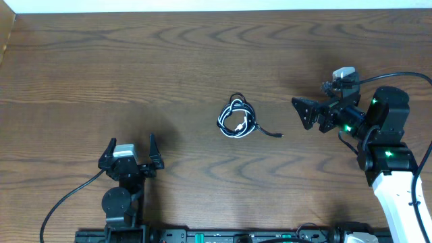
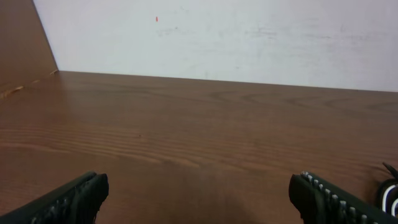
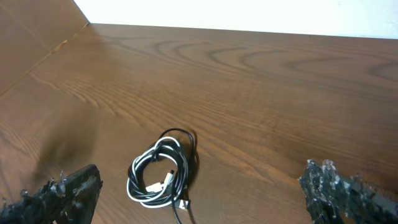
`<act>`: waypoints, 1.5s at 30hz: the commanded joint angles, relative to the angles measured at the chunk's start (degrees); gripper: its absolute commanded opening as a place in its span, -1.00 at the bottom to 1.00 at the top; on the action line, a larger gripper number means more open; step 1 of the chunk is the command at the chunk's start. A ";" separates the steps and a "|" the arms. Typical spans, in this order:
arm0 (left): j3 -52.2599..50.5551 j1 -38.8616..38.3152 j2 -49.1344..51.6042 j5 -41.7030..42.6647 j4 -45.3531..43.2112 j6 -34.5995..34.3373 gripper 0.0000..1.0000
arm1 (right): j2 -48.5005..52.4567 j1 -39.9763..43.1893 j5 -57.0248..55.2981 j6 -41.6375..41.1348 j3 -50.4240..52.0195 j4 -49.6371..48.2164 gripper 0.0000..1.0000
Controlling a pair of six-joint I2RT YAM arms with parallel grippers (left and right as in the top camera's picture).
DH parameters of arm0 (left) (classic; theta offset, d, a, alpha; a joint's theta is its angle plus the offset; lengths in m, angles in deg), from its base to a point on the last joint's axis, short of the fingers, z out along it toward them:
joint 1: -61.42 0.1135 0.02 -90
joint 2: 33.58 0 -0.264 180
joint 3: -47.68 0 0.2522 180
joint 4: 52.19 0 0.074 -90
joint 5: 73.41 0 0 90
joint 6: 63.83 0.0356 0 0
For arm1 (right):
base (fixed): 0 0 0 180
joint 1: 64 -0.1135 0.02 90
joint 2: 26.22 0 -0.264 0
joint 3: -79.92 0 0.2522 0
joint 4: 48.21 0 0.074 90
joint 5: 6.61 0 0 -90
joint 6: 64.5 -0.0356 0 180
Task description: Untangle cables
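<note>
Our right fingers stood wide apart, holding nothing, with the cables, black and white, coiled together on the wooden surface just ahead. Our left fingers, equally spread and empty, sat well apart from that bundle.

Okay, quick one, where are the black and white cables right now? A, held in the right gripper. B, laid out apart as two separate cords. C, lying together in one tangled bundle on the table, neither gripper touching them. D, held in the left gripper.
C: the cables lie coiled together on the table, and the left gripper and right gripper are both open and apart from them.
</note>
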 commanded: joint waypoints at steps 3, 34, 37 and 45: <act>-0.66 0.24 -0.02 -0.96 2.69 0.79 0.96 | -0.04 -0.48 0.37 -0.59 -1.38 0.04 0.99; 41.16 -1.01 41.62 24.30 22.95 0.31 0.96 | 1.33 -0.50 -7.76 -0.94 -5.16 10.05 0.84; 49.62 -4.24 51.56 26.64 27.26 0.26 0.96 | 4.02 -0.48 -8.24 -1.95 -9.73 13.09 0.77; 68.39 -12.48 73.59 27.85 37.16 0.09 0.96 | 14.36 -0.50 -8.04 -2.12 -21.77 19.52 0.76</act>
